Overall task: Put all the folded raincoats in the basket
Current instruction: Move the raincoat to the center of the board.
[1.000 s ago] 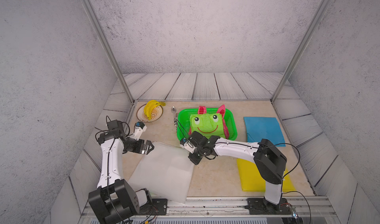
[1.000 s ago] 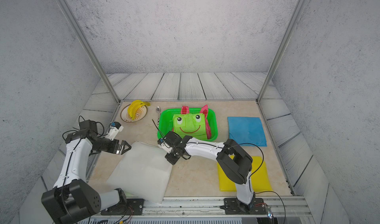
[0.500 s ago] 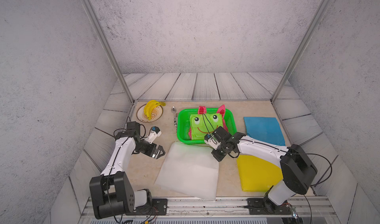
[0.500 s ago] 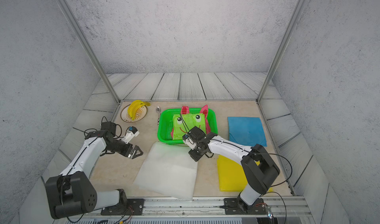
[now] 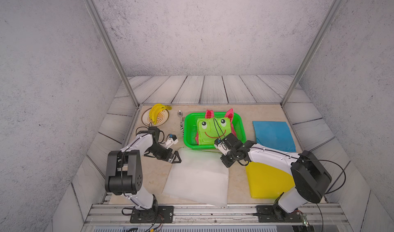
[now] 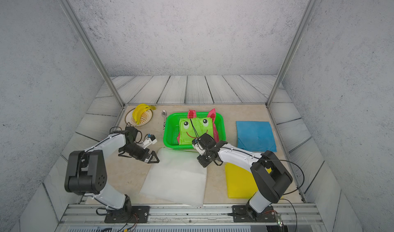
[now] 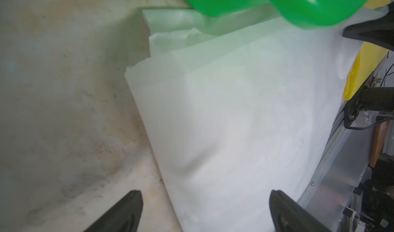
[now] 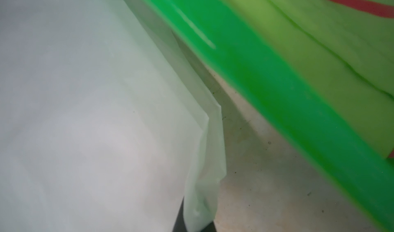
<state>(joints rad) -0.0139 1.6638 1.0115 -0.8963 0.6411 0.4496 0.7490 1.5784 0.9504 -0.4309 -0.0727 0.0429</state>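
- Your left gripper (image 7: 204, 196) has its fingers spread, with the white raincoat (image 5: 198, 175) edge under the gap between them
- Your right gripper (image 5: 226, 164) pinches its corner, with the basket (image 5: 185, 130) just beyond the fingertips

On the surface (image 5: 153, 177), the basket (image 5: 185, 133) sits back centre with a frog raincoat (image 5: 210, 133) in it. Left of it lies a spoon (image 5: 180, 113), then a plate (image 5: 164, 120) bearing bananas (image 5: 155, 113). The folded raincoat (image 5: 198, 177) lies just before the basket, a second raincoat (image 5: 274, 135) right of the basket, a third raincoat (image 5: 266, 182) before that
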